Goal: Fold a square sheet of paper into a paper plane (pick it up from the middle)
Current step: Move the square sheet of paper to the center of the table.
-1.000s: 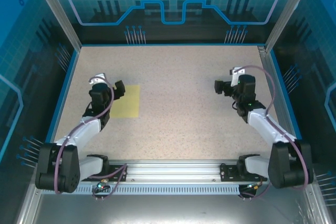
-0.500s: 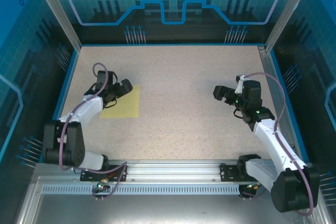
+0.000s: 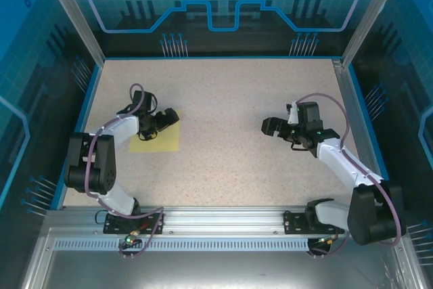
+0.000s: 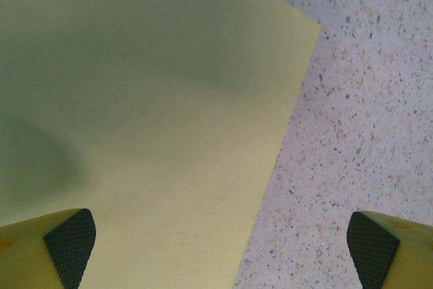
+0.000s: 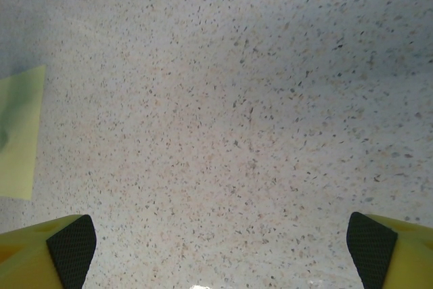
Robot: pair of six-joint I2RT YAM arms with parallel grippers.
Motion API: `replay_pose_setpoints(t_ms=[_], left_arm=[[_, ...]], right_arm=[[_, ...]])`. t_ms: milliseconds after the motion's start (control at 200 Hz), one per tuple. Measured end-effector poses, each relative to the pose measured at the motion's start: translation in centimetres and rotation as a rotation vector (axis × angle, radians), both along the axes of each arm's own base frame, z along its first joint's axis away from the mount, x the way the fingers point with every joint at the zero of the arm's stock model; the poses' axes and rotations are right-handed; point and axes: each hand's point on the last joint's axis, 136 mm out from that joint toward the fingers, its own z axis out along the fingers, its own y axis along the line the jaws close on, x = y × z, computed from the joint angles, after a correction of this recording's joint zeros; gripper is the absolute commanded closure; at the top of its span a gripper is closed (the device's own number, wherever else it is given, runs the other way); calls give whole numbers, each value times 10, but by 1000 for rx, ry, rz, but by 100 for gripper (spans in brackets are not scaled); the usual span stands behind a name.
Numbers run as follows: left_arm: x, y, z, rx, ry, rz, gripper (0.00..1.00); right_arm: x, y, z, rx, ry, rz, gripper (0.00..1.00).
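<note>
Speckled beige tabletop (image 3: 230,93), walled in blue, carries the square sheet of paper (image 3: 162,143) lying flat on its left half. The left gripper (image 3: 166,118) hangs over the sheet's far edge, jaws spread wide and holding nothing; in its wrist view one fingertip (image 4: 67,245) sits above the paper, the other above bare tabletop. The right gripper (image 3: 269,126), equally wide and empty, hangs over bare tabletop well apart from the sheet.

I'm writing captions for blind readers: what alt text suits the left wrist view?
A flat yellow square sheet of paper lies on a speckled table, one corner pointing to the upper right. The open left gripper hangs above it, one black-padded yellow fingertip over the paper, the other over bare table.
</note>
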Motion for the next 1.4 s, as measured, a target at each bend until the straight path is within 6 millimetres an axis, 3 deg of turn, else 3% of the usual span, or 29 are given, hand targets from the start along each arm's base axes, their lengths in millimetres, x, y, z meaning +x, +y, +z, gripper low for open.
replay_pose_setpoints(t_ms=[170, 320, 450, 665, 725, 820, 920, 1000, 1100, 1170, 1270, 1400], left_arm=[[-9, -14, -17, -38, 48, -14, 1], [-3, -39, -15, -72, 18, -39, 1], [0, -88, -14, -114, -15, -112, 1], [2, -189, -7, -204, -42, -264, 1], [-3, -209, -4, -221, -38, -298, 1], [-14, -222, -3, -228, -21, -324, 1], [-20, -210, 6, -175, -18, -296, 1], [-18, -189, 34, -122, -83, -244, 1], [-17, -155, 79, -98, -210, -160, 1], [-22, -125, 98, -82, -280, -91, 1], [-35, -86, 101, -41, -325, -6, 1], [-56, -58, 84, 4, -321, 36, 1]], right_arm=[[-1, 1, -3, -10, 7, 0, 1], [-6, -4, -9, -33, 41, -16, 1], [-10, -9, -14, -57, 66, -32, 1], [-19, -15, -23, -86, 116, -45, 2], [-21, -15, -24, -87, 125, -44, 5], [-22, -12, -23, -67, 133, -43, 12], [-19, -2, -20, -19, 140, -30, 14], [-12, 16, -19, 2, 153, 12, 22], [7, 57, -14, 0, 165, 105, 29], [23, 91, -8, -15, 154, 169, 31], [39, 138, -4, -29, 135, 255, 36], [54, 186, -12, -46, 145, 335, 40]])
